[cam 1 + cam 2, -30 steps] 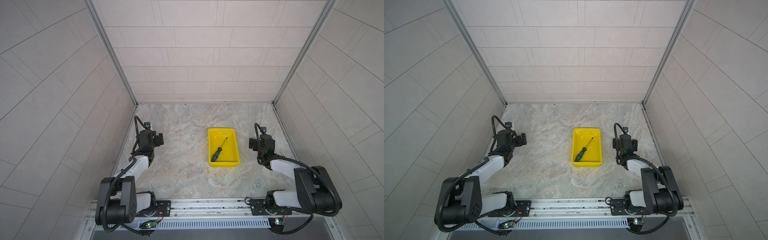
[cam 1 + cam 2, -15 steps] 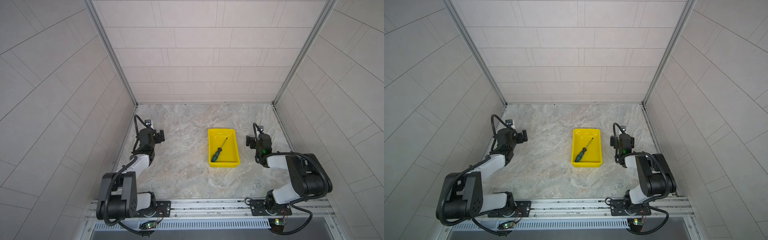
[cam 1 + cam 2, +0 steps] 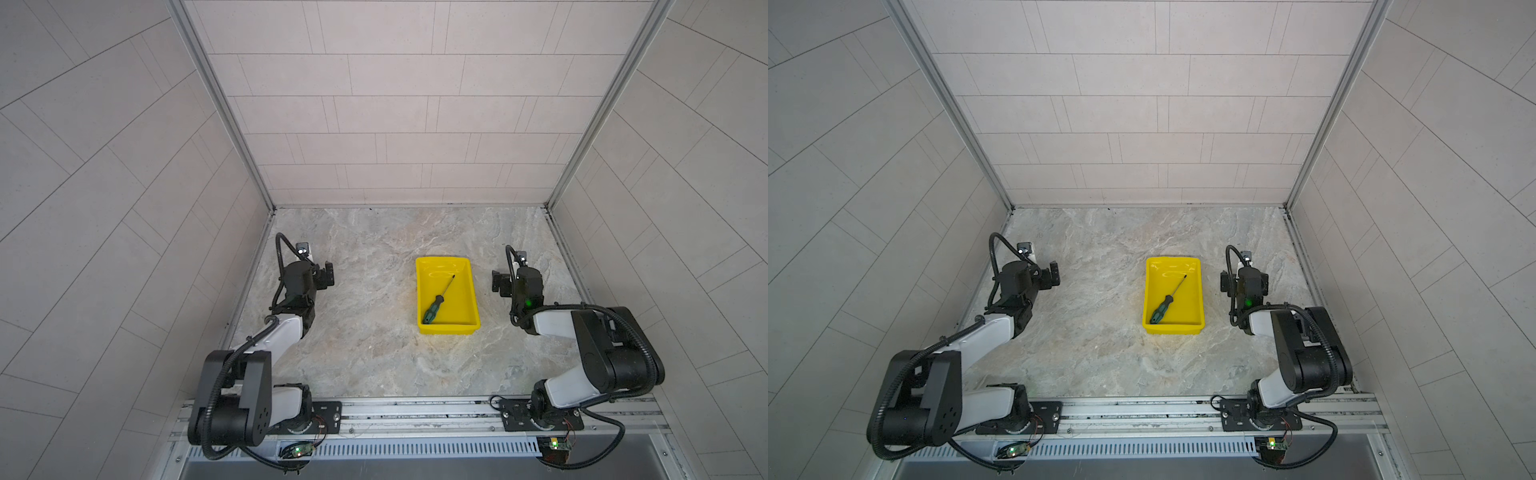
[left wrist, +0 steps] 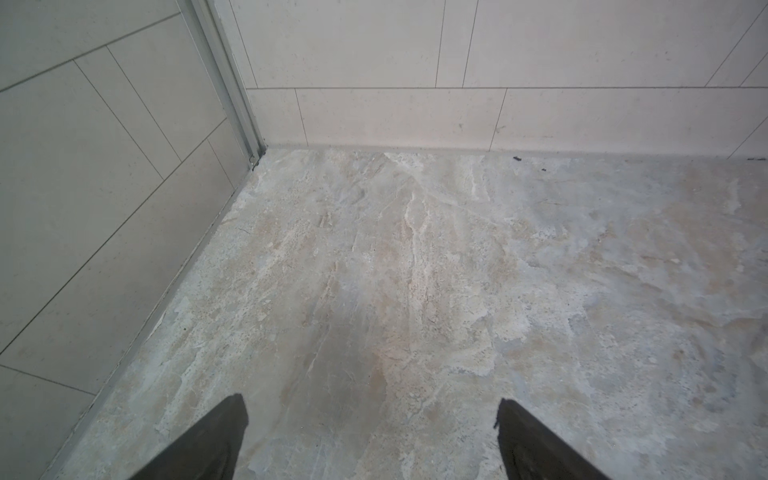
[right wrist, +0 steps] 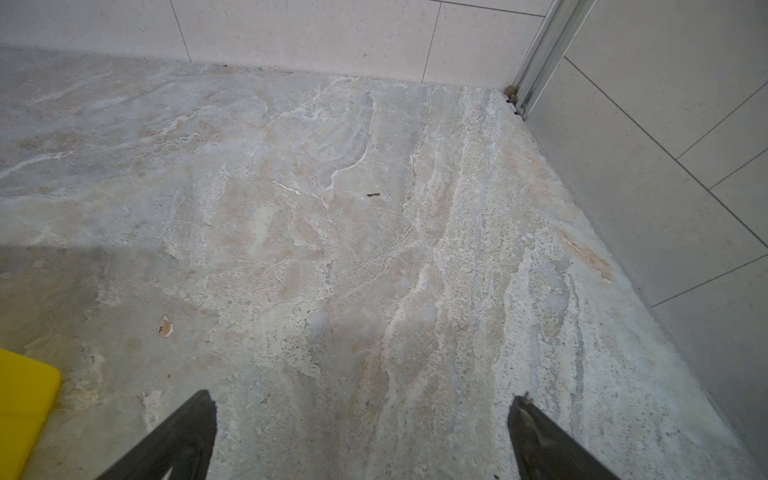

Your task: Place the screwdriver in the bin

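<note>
Lying slantwise inside the bin (image 3: 449, 329), handle near-left and tip far-right, the screwdriver (image 3: 436, 302) looks light, stiff and slim — best pinched across its ribbed handle, not the slick shaft — while left gripper (image 4: 370, 415) and right gripper (image 5: 361, 415) gape empty.

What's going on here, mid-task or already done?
Looks done. The screwdriver lies flat inside the yellow bin, handle toward the robot's base and tip toward the back wall. Neither arm is handling anything: the left gripper and the right gripper are both open and empty, each over bare table on its own side of the bin and clear of it.
</note>
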Robot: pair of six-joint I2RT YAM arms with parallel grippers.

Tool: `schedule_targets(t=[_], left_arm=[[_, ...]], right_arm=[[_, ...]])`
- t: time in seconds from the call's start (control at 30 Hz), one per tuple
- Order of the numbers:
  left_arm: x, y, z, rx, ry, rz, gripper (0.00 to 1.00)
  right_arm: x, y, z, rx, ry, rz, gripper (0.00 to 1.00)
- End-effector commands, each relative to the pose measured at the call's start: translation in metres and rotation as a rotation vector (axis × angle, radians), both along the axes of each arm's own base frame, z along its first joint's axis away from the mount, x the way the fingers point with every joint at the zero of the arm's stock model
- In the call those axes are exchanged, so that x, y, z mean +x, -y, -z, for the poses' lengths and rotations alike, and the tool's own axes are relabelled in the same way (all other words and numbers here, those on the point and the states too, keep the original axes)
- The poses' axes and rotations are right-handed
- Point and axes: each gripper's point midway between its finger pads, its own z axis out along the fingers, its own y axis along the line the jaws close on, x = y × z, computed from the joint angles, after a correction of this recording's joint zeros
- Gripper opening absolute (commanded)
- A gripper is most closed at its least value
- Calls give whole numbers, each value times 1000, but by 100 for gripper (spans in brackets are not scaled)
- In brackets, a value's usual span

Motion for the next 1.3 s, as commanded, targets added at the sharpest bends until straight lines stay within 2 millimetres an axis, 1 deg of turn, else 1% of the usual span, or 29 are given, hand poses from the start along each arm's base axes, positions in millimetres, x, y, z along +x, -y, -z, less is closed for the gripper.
schedule_targets(t=[0.0,0.03,0.07,0.13,0.2,0.23,0.3,0.4,0.6,0.77,0.93,1.07,1.2,1.27], left_arm=[[-3,-1,19,14,16,-13,100],[-1,2,16,9,15,-2,100],[1,0,19,9,1,-9,100],[8,3,29,11,-24,9,100],[11,6,42,19,-9,23,100],[11,6,45,21,-3,23,100],[10,7,46,21,-15,25,100],[17,11,52,18,-67,50,100],[21,4,56,-9,-87,26,100],[20,4,55,-10,-86,28,100],[20,4,55,-9,-83,28,100],[19,4,54,-9,-81,29,100],[19,5,53,-10,-76,33,100],[19,5,53,-9,-75,33,100]], right_arm=[[6,-2,-10,-10,32,-11,100],[5,-2,-9,-10,31,-10,100],[6,-2,-9,-11,31,-10,100],[6,-1,-10,-10,32,-8,100],[6,-2,-10,-9,33,-10,100],[6,-1,-9,-9,32,-9,100],[6,-1,-9,-10,30,-8,100],[6,-1,-10,-11,33,-8,100],[6,-5,-10,-19,31,-21,100],[5,-5,-10,-20,31,-23,100],[2,-13,-11,-21,58,-69,100],[0,-12,-13,-21,71,-65,100],[-8,-11,-16,-18,117,-60,100],[-7,-8,-16,-14,113,-48,100]])
